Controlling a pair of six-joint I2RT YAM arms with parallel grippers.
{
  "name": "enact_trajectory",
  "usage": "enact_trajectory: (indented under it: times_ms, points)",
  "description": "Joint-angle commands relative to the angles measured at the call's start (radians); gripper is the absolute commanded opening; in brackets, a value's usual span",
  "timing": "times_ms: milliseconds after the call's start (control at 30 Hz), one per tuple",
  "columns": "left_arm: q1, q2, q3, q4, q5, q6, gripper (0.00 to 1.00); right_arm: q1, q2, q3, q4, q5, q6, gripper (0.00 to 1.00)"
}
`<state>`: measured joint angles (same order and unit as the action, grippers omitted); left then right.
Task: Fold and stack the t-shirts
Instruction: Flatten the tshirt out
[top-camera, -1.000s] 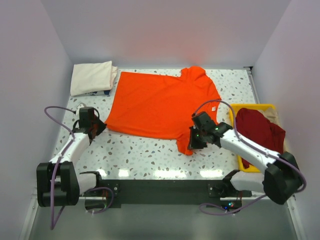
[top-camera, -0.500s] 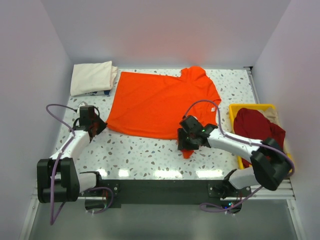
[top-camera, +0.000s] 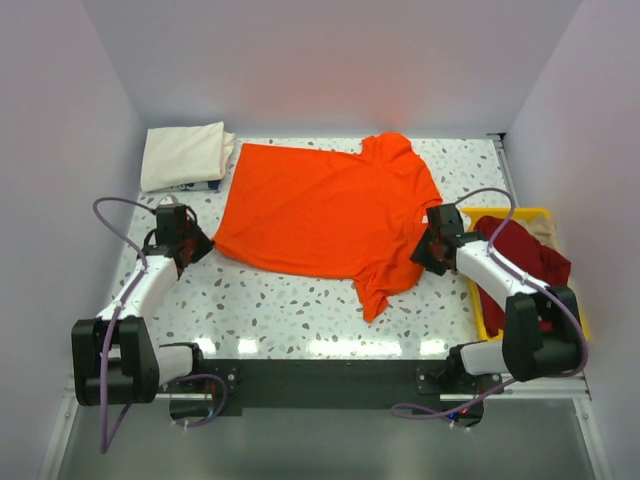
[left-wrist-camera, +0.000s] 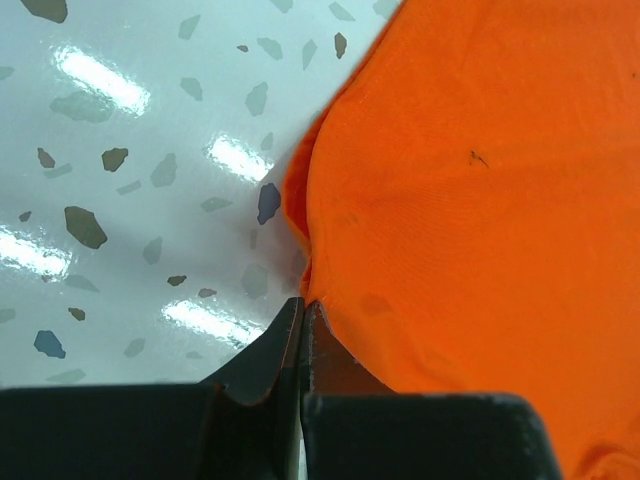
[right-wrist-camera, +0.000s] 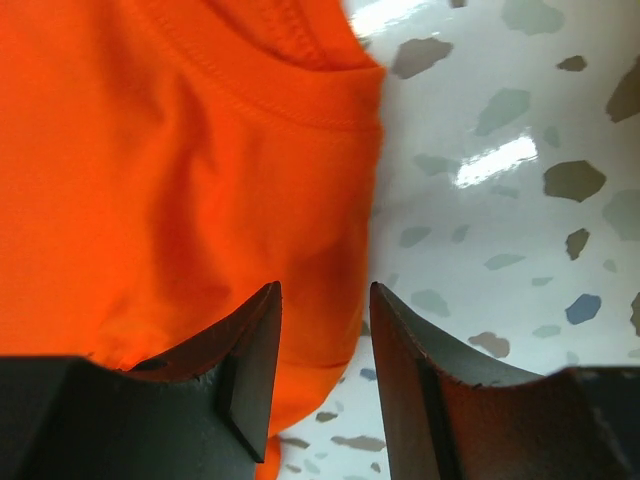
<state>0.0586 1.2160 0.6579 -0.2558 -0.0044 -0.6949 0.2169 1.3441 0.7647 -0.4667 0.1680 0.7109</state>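
The orange t-shirt (top-camera: 325, 210) lies spread flat across the middle of the table, one narrow flap trailing toward the front. My left gripper (top-camera: 200, 244) is shut on its left front corner; in the left wrist view the pinched jaws (left-wrist-camera: 303, 306) meet the cloth edge (left-wrist-camera: 470, 200). My right gripper (top-camera: 424, 251) stands open at the shirt's shoulder by the collar; in the right wrist view the shoulder cloth (right-wrist-camera: 290, 110) lies under the open gripper (right-wrist-camera: 324, 292), not gripped. A cream t-shirt (top-camera: 182, 155) lies folded at the back left. A dark red t-shirt (top-camera: 520, 258) is bunched in the tray.
A yellow tray (top-camera: 505, 213) stands at the right edge of the table, just behind my right arm. White walls close in on both sides and at the back. Speckled tabletop (top-camera: 290, 295) shows in front of the shirt.
My right gripper has opened, let go of the shirt's front flap, and swung right and back to the shoulder by the tray. The left gripper has stayed shut on its corner.
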Motion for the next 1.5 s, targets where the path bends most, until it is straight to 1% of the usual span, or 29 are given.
enact_trajectory:
  times_ms: [0,133,167,200,267,300,333,400,467,533,567,700,733,867,967,1000,1133,1267,1467]
  points:
    - [0.012,-0.01,0.045,-0.003,0.035,0.047,0.0,-0.045,0.041,-0.013,0.077,0.051,0.03,0.45]
    - [0.02,-0.009,0.051,-0.005,0.05,0.061,0.0,-0.062,0.085,-0.028,0.115,0.061,0.024,0.45]
    - [0.02,-0.009,0.051,-0.005,0.053,0.061,0.0,-0.06,0.096,-0.027,0.122,0.057,0.021,0.43]
    - [0.021,-0.01,0.052,-0.003,0.057,0.061,0.0,-0.06,0.104,-0.025,0.125,0.054,0.021,0.34]
    - [0.024,-0.007,0.051,0.0,0.063,0.061,0.0,-0.06,0.128,-0.01,0.132,0.045,0.016,0.23]
    - [0.024,-0.007,0.052,0.001,0.066,0.061,0.0,-0.06,0.135,0.001,0.132,0.045,0.012,0.13]
    - [0.026,-0.007,0.052,0.001,0.067,0.063,0.0,-0.062,0.142,0.01,0.125,0.05,0.006,0.08]
    - [0.03,-0.004,0.052,-0.002,0.069,0.064,0.0,-0.06,0.158,0.056,0.106,0.071,-0.025,0.02]
    - [0.03,-0.006,0.051,0.001,0.072,0.063,0.0,-0.057,0.177,0.114,0.06,0.091,-0.06,0.0]
    - [0.032,-0.001,0.051,0.001,0.073,0.063,0.0,-0.044,0.19,0.157,-0.008,0.126,-0.088,0.0]
    - [0.032,-0.001,0.052,0.001,0.073,0.063,0.0,-0.037,0.193,0.194,-0.032,0.178,-0.102,0.0]
    - [0.033,0.002,0.062,-0.01,0.07,0.07,0.0,-0.033,0.182,0.228,-0.116,0.24,-0.131,0.0]
    - [0.035,0.004,0.063,-0.016,0.067,0.074,0.0,-0.034,0.181,0.232,-0.16,0.255,-0.123,0.0]
    - [0.041,0.005,0.072,-0.022,0.067,0.081,0.0,-0.037,0.145,0.2,-0.222,0.291,-0.105,0.0]
    - [0.044,0.008,0.074,-0.025,0.069,0.086,0.0,-0.039,0.107,0.144,-0.213,0.254,-0.091,0.19]
    - [0.046,0.008,0.071,-0.025,0.069,0.086,0.0,-0.039,0.101,0.128,-0.204,0.243,-0.087,0.29]
    - [0.047,0.013,0.066,-0.019,0.076,0.083,0.0,-0.037,0.047,0.062,-0.139,0.165,-0.077,0.46]
    - [0.047,0.01,0.062,-0.02,0.072,0.083,0.0,-0.036,-0.008,-0.002,-0.104,0.085,-0.064,0.45]
    - [0.049,0.011,0.049,-0.005,0.081,0.074,0.0,-0.036,-0.011,-0.091,0.02,0.05,-0.015,0.44]
